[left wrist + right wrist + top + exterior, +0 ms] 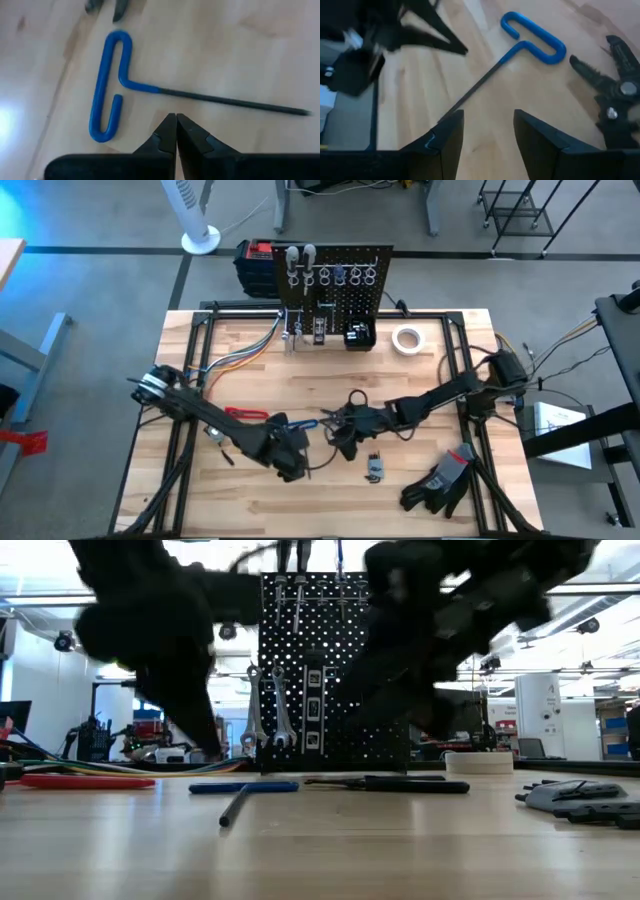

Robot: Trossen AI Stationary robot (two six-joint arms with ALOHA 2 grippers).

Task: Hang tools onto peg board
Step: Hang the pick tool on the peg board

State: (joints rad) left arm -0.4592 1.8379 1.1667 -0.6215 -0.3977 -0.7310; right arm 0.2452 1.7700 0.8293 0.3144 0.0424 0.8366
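Left pincer (176,131), fingertips pressed together and empty, hovers just beside the blue-handled T-key (111,85) lying flat on the counter (240,45). Right pincer (487,127) stands spread and empty over the key's dark shaft, with black pliers (615,95) near the blue handle. Well behind them stands the peg board (335,280).

You see even, bright light on the table (300,380), with a blue glow at the top left edge. In the low view both arms are dark, blurred shapes against bright ceiling lamps.
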